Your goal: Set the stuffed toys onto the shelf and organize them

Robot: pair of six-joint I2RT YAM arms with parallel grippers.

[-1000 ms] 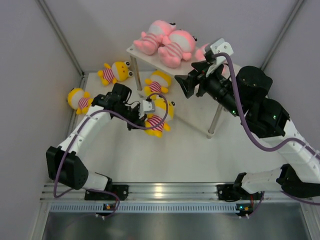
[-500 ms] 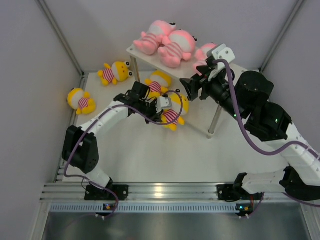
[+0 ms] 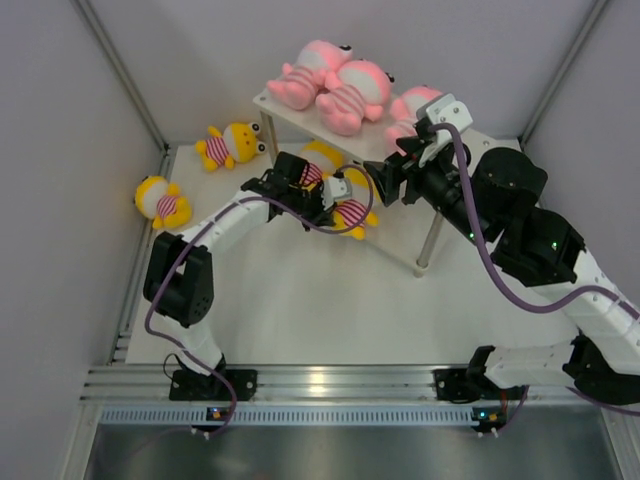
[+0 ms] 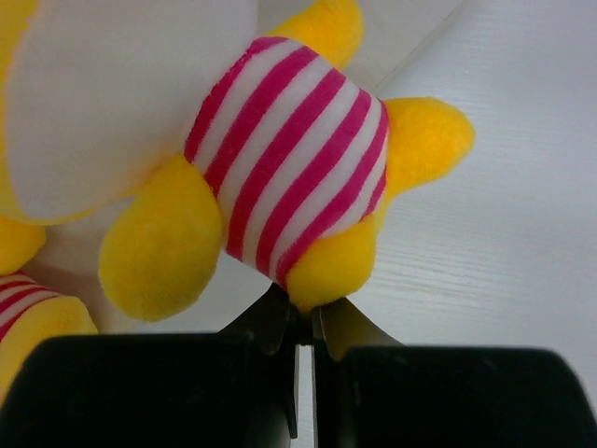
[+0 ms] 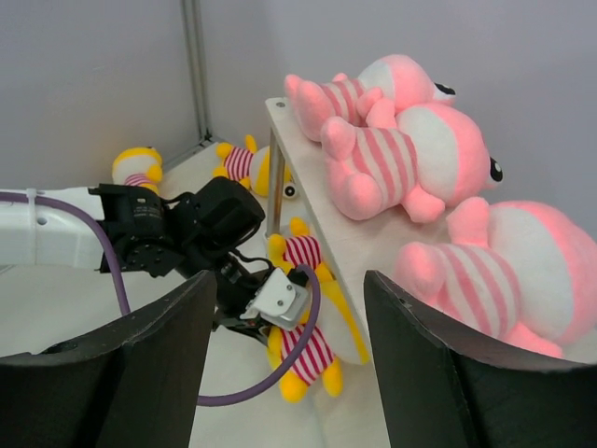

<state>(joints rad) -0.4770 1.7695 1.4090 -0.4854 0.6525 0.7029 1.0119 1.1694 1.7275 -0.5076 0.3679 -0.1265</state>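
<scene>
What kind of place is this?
Probably a laboratory robot cell: plain grey walls enclose the table, left arm and right arm bolted to an aluminium rail, with stuffed toys and a shelf as props.

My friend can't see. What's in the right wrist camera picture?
Three pink toys lie on top of a white shelf, and the left arm holds a yellow toy low beside it. Other yellow toys lie on the floor farther back, and the camera's own black fingers stand wide apart in front.
</scene>
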